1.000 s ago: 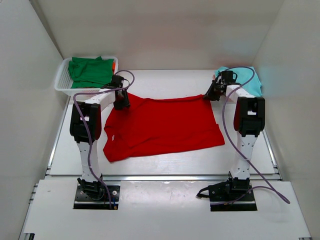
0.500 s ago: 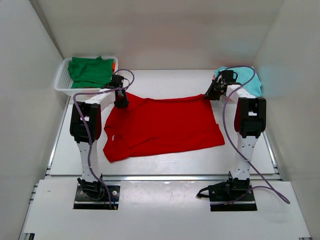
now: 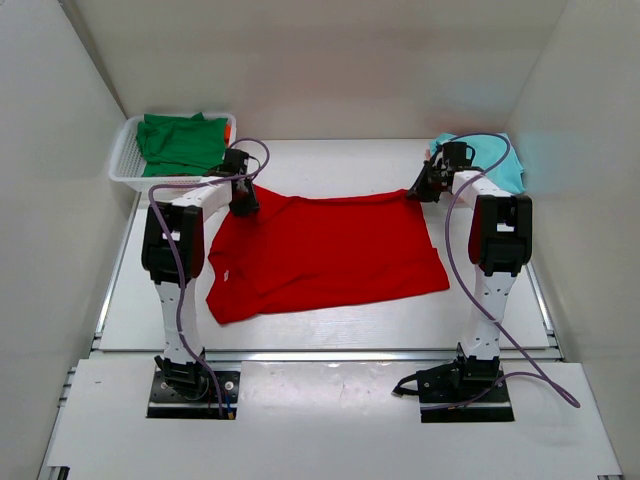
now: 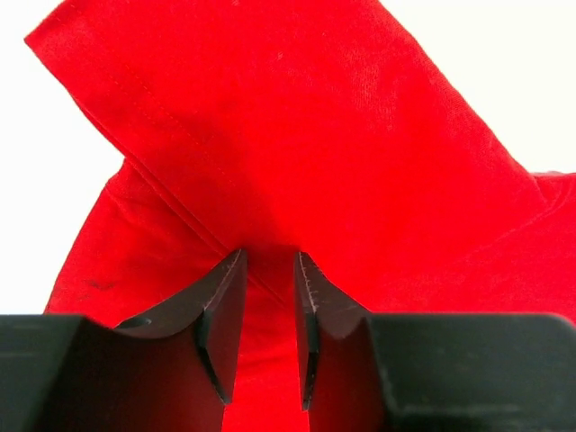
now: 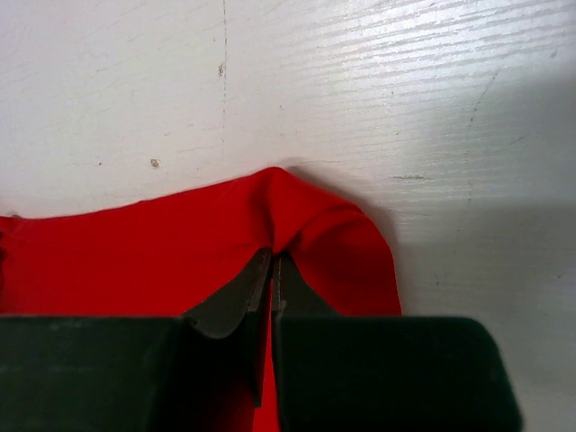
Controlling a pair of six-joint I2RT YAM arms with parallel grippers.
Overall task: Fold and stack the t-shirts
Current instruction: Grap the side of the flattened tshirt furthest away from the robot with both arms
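Top external view: the red t-shirt (image 3: 325,255) lies spread across the middle of the white surface (image 3: 330,165), with both arms reaching to its far edge. The left gripper (image 4: 270,261) is at the far left corner and the right gripper (image 5: 272,261) at the far right corner. Left wrist view: jaws a little apart, with a raised ridge of red cloth running between them. They are still closing on it, though the bite looks shallow. Right wrist view: jaws pressed nearly together on a small pinch at the shirt's edge. Risks, as judgement: the right pinch is thin and the left not yet closed, so a pull toward the near edge could slip the cloth out on one side and leave the fold skewed. Uneven travel of the two arms would drag or bunch the shirt. The left corner doubles over itself, so an extra layer may ride along into the fold. Cloth: plain bright red and soft, with a stitched hem line showing on the left corner flap. It lies mostly flat with shallow wrinkles, and the near left outline is irregular. A dark green t-shirt (image 3: 180,142) sits in the white mesh basket (image 3: 122,165) at far left, and a teal t-shirt (image 3: 505,165) lies at far right, near the right gripper.
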